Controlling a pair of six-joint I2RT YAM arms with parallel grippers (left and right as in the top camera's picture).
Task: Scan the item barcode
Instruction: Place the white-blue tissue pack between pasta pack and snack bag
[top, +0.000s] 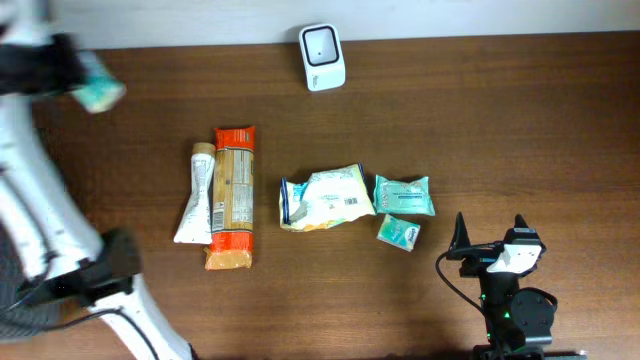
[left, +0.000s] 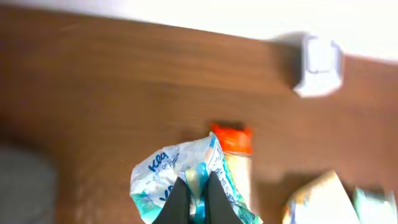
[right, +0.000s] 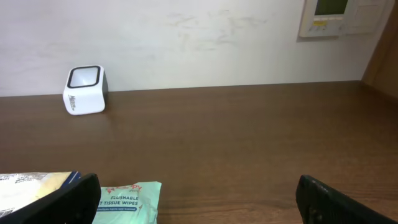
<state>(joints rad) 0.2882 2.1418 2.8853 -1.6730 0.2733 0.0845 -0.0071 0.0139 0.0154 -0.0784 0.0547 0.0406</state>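
Fingers on our left arm (left: 180, 204) are clamped on a blue-white tissue pack (left: 168, 171) up over the table (left: 93, 93), our right fingers (right: 68, 202) spread wide near the wipes (right: 129, 196)

A dark brown wooden table (top: 520, 110) with fine grain meets a plain white wall (right: 205, 37) at its far edge. High on the wall at the right hangs a beige rectangular control panel (right: 339, 17) with a small display, next to a slanted brown wooden board (right: 387, 56).
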